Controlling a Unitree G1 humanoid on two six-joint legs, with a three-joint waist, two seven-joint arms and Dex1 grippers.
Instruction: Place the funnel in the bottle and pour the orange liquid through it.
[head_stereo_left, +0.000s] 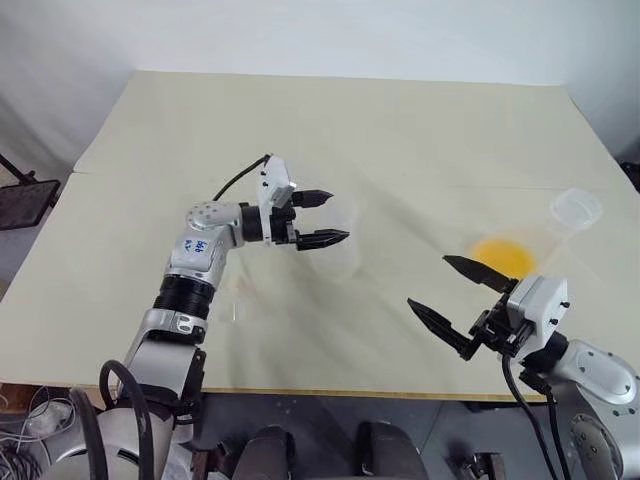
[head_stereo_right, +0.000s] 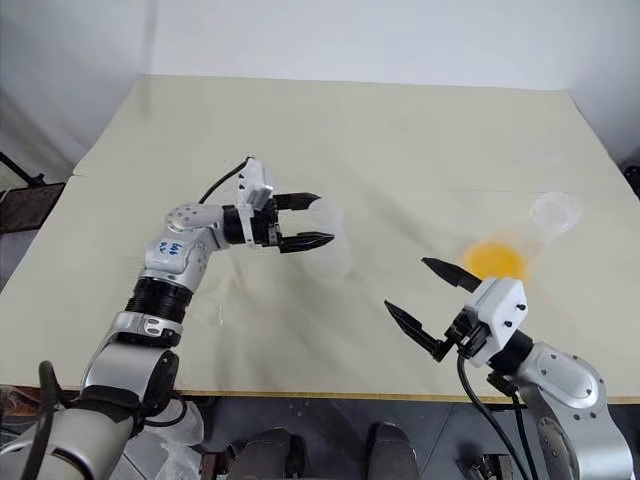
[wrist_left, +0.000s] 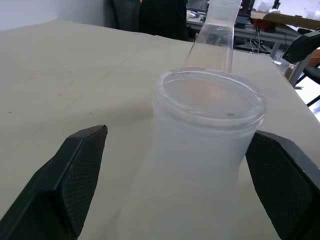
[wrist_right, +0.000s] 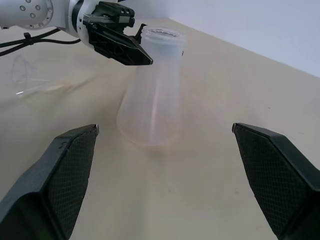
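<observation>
The clear bottle (wrist_right: 150, 110) stands upright on the table near its middle. My left gripper (head_stereo_left: 340, 217) is open, with one finger (wrist_left: 75, 175) on each side of the bottle's neck (wrist_left: 207, 115) and a gap showing on at least one side. The funnel (wrist_right: 22, 70), nearly transparent, lies on the table just to the right of my left arm. The orange liquid (head_stereo_left: 503, 256) sits in a tall clear container to the right of the bottle. My right gripper (head_stereo_left: 427, 280) hangs open and empty near the table's front edge, just in front of the orange liquid.
The clear rim at the far right is the top of the orange liquid's container. The pale table (head_stereo_left: 300, 120) stretches bare behind the bottle, and its front edge (head_stereo_left: 350, 392) runs close below both arms.
</observation>
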